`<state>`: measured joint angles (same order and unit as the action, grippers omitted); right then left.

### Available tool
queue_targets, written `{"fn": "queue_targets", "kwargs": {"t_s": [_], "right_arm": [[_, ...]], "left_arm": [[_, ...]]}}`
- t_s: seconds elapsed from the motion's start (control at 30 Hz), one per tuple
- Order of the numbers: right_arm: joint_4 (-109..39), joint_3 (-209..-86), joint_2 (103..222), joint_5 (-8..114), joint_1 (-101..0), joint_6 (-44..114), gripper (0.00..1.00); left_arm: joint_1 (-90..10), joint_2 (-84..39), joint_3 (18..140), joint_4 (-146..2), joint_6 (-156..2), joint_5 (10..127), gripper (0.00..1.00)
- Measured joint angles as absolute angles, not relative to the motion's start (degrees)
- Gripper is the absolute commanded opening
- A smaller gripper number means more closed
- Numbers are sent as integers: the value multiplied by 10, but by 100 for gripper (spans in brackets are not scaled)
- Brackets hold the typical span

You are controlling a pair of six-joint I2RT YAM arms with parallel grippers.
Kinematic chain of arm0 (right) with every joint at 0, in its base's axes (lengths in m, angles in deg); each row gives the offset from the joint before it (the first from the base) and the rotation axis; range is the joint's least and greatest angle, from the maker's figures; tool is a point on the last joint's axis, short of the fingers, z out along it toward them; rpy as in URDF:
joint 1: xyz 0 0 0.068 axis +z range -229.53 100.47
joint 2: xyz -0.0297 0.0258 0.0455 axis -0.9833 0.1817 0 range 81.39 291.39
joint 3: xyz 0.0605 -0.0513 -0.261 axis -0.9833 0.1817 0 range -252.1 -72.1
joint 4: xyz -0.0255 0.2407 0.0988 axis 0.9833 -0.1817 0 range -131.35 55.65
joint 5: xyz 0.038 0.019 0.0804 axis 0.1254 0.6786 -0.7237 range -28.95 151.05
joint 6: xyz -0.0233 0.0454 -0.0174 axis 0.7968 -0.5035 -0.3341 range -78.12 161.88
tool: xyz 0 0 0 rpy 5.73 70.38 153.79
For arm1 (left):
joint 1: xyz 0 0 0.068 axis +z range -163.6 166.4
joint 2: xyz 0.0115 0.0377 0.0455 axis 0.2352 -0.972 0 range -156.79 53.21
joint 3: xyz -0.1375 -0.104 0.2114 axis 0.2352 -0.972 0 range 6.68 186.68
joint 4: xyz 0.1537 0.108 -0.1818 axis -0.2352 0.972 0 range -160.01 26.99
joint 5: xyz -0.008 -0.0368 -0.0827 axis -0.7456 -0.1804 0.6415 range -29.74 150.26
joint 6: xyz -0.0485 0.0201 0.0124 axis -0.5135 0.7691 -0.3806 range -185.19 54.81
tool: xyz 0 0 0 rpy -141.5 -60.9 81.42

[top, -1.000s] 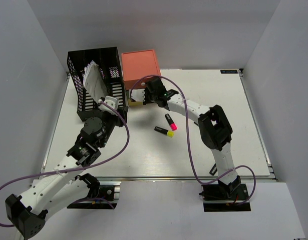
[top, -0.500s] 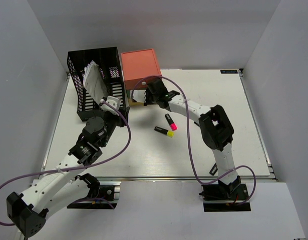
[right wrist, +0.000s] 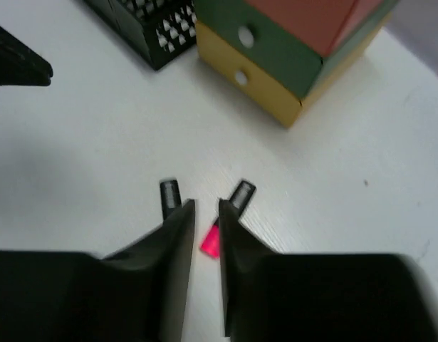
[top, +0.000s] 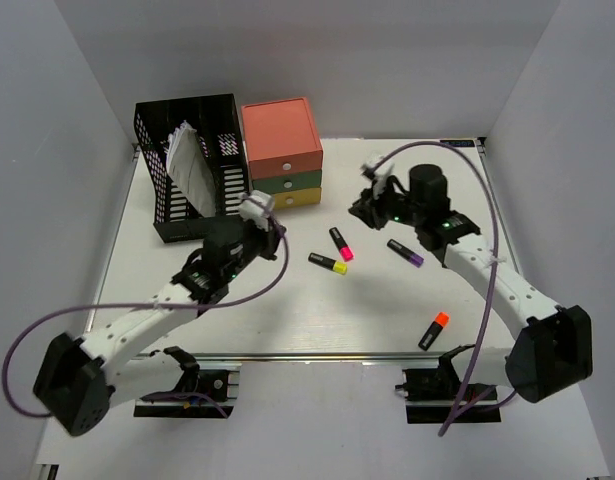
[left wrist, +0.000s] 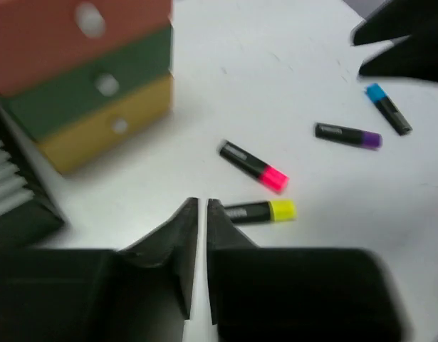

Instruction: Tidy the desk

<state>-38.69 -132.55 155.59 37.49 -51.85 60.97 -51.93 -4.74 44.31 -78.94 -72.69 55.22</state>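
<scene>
Table (top: 487,200) remained cluttered with loose markers (drawers shut); left claw (left wrist: 202,214) nearly clenched, right claw (right wrist: 204,214) narrowly parted, both empty; next, grasp the pink marker (top: 341,243).

White arm links, black joints, black fingers (left wrist: 177,246) (purple cables trailing).

The desk (top: 187,330) carries a mesh file rack (top: 192,165) and drawer unit (top: 283,152) at its far-left corner; five highlighters lie mid-desk.
</scene>
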Motion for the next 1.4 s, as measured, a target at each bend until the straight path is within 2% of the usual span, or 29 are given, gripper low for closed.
{"fn": "queue_targets", "kwargs": {"t_s": [0.03, 0.1, 0.17, 0.23, 0.3, 0.53, 0.77, 1.07, 1.4], "right_arm": [[-380, -1309, 1548, 355, -546, 577, 0], [-377, -1284, 1547, 306, -596, 518, 0], [-381, -1273, 1554, 256, -643, 470, 0], [-380, -1269, 1556, 210, -684, 439, 0], [-374, -1266, 1554, 165, -709, 420, 0], [-353, -1245, 1541, 55, -735, 379, 0], [-321, -1218, 1496, 20, -748, 362, 0], [-297, -1214, 1481, 2, -759, 346, 1], [-293, -1214, 1476, -3, -772, 338, 0]], "left_arm": [[-517, -79, 445, -795, -745, 565, 5], [-514, -142, 449, -803, -781, 582, 1], [-512, -208, 459, -807, -824, 579, 6], [-511, -271, 484, -800, -866, 560, 32], [-512, -329, 520, -786, -905, 523, 51], [-511, -454, 579, -852, -1002, 409, 64], [-508, -573, 677, -869, -1024, 333, 64], [-507, -626, 737, -884, -1016, 233, 63], [-498, -660, 797, -868, -1004, 201, 58]]}}
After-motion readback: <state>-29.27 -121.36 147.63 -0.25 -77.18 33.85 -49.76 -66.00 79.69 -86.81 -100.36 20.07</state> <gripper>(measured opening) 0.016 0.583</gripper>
